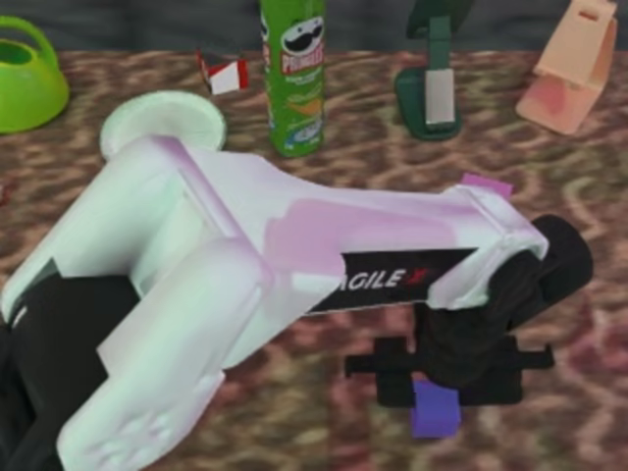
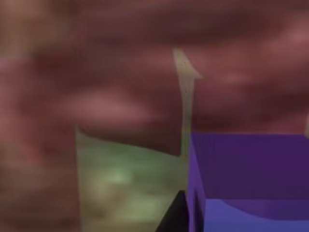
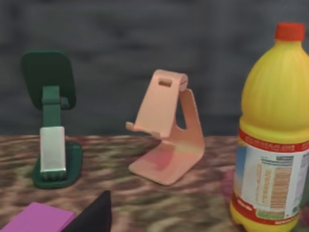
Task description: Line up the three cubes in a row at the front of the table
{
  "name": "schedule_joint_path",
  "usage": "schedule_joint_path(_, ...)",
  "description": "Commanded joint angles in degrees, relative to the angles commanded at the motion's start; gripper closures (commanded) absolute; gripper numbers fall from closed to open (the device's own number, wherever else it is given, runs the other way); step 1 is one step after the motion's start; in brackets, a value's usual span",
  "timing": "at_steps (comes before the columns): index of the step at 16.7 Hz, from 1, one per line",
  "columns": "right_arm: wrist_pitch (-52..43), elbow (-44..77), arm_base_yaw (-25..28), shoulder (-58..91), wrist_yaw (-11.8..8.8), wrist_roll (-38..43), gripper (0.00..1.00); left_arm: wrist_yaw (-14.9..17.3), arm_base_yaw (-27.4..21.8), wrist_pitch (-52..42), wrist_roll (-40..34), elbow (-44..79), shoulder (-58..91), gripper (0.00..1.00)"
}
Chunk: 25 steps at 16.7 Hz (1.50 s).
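My left arm reaches across the table [image 1: 324, 402] to the front right. Its gripper [image 1: 435, 395] is shut on the small deep violet cube [image 1: 435, 410], low over the table. In the left wrist view the violet cube [image 2: 246, 179] fills the near corner, with one dark finger [image 2: 176, 215] against its side. A corner of the magenta-pink cube [image 1: 488, 183] shows behind the arm's wrist, and the same cube [image 3: 36, 220] lies close to a dark part of my right gripper [image 3: 96, 217]. The lavender cube is hidden. My right arm is outside the top view.
Along the back stand a green basket [image 1: 25, 83], a white plate [image 1: 162, 123], a red-and-white box [image 1: 226, 75], a green chips can [image 1: 292, 78], a dark green phone stand [image 1: 432, 93] and a pink phone stand [image 1: 569, 69]. A yellow bottle [image 3: 273, 145] stands near my right gripper.
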Motion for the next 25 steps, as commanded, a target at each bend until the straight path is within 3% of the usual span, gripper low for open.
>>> schedule_joint_path(3,0.0,0.0,0.0,0.0,0.0,0.0,0.0,0.0,0.0,0.0,0.0,0.0,0.0,0.02)
schedule_joint_path(4,0.0,0.0,0.0,0.0,0.0,0.0,0.0,0.0,0.0,0.0,0.0,0.0,0.0,0.0)
schedule_joint_path(13,0.0,0.0,0.0,0.0,0.0,0.0,0.0,0.0,0.0,-0.2,0.0,0.2,-0.1,0.0)
schedule_joint_path(20,0.0,0.0,0.0,0.0,0.0,0.0,0.0,-0.1,0.7,-12.3,-0.4,8.3,-3.7,0.0)
schedule_joint_path(25,0.0,0.0,0.0,0.0,0.0,0.0,0.0,-0.1,0.6,-13.2,-0.4,9.0,-4.1,0.0)
